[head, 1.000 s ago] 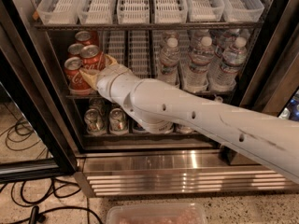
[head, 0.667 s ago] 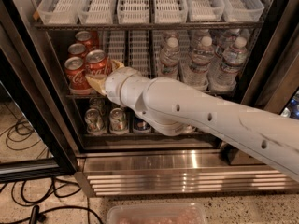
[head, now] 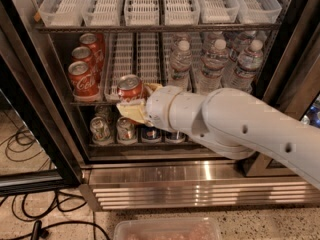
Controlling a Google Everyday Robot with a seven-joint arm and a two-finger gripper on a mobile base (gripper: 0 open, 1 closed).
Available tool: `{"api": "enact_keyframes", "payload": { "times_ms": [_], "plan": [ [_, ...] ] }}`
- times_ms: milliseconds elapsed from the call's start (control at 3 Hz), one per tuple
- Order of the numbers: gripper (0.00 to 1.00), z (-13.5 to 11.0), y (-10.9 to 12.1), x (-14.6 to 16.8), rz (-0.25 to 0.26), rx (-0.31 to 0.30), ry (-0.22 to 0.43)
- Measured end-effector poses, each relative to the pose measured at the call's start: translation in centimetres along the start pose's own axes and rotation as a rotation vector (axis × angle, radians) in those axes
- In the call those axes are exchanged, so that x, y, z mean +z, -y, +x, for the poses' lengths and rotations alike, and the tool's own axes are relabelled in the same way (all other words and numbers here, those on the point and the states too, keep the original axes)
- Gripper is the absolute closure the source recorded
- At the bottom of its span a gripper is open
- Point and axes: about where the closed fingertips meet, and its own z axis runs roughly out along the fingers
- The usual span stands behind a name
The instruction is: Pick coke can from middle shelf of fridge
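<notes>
Inside the open fridge (head: 50, 119), we see one white arm (head: 240, 124) reaching in from the right. Its gripper (head: 136, 100) is at the front edge of the middle shelf (head: 92, 103), left of centre. The two tan fingers (head: 128, 112) are clamped on one coke can (head: 130, 87), one finger low at its left and the other high at its right. The can stands upright with its silver top showing. We cannot tell whether its base rests on the shelf's front edge or hangs just clear of it.

We count three spare cokes (head: 84, 79) in single file along the shelf's left edge, apart from the held can. Two white slotted lanes (head: 135, 54) run front to back between that file and the water. On the right half, three water bottles (head: 215, 59) form the front row. More stand behind them, too crowded for us to count.

Six white trays (head: 142, 4) sit side by side along the front edge of the top shelf. On the bottom shelf we count four cans in the front row: two silver cans (head: 100, 129) toward the left corner and two dark cans (head: 150, 133) partly under the arm.

Below the shelves runs the ribbed steel base (head: 200, 184). One clear tub (head: 167, 229) sits on the speckled floor before it, and black cables (head: 30, 219) lie by the fridge's lower left corner.
</notes>
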Motion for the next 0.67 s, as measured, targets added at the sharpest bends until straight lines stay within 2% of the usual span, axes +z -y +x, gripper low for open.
{"api": "enact_keyframes", "payload": {
  "times_ms": [333, 667],
  "plan": [
    [1.00, 0.8, 1.5, -4.0, -0.054, 0.001, 0.009],
    [1.00, 1.4, 3.0, -6.9, -0.132, 0.014, 0.032]
  ]
}}
